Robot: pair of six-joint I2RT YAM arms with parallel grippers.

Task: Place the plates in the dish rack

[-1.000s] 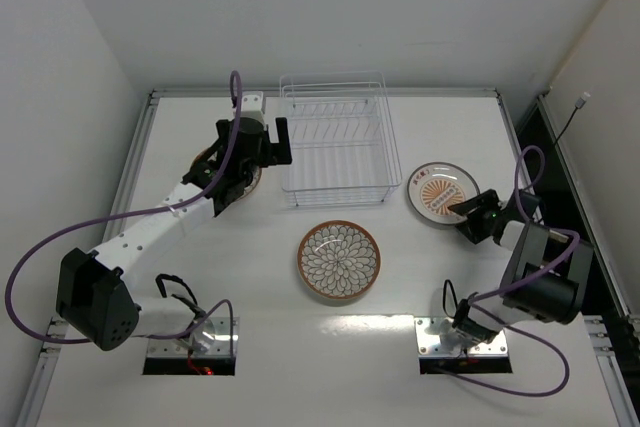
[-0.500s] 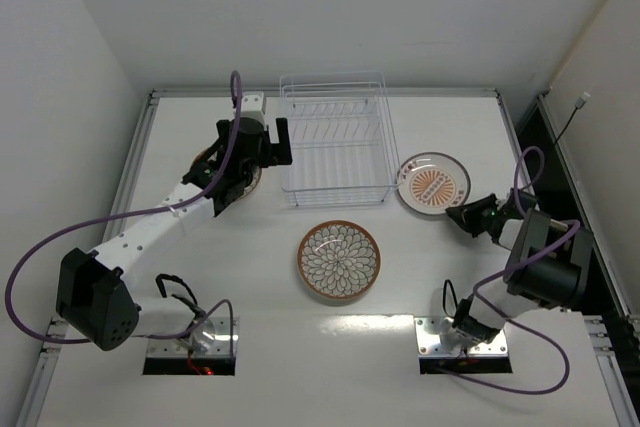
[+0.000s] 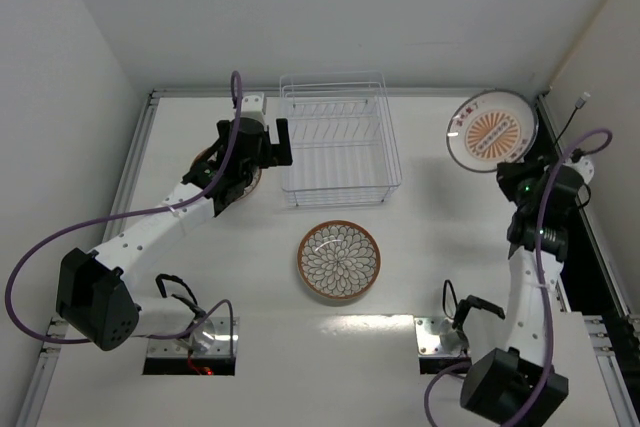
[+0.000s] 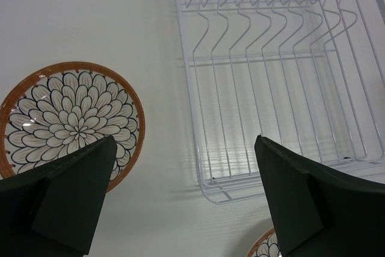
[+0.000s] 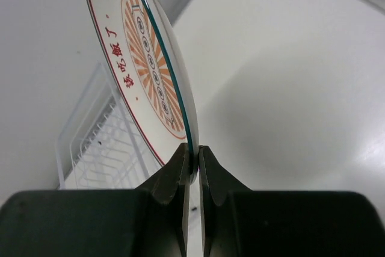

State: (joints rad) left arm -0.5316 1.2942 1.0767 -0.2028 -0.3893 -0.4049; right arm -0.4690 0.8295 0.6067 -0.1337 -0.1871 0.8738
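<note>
Clamping the orange-rayed plate by its rim in the closed right gripper, held it upright above the table, dish rack well off to its left, with empty left gripper wide open beside the rack.

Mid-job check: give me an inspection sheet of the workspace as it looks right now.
Surface: white table, no spills seen.
Job's things: dish rack holds no plates. The orange-ray plate is held upright by its rim, off the table. One petal plate lies flat in front of the rack. A second petal plate lies flat left of the rack, partly under the left arm.
Clutter: nothing seen.
Grippers: left gripper is open and empty, above the table between the second petal plate and the rack. Right gripper has its fingers shut on the orange-ray plate's rim.
Cables: purple cables loop along both arms. A black cable lies beyond the right edge.
Surroundings: plain white walls.
</note>
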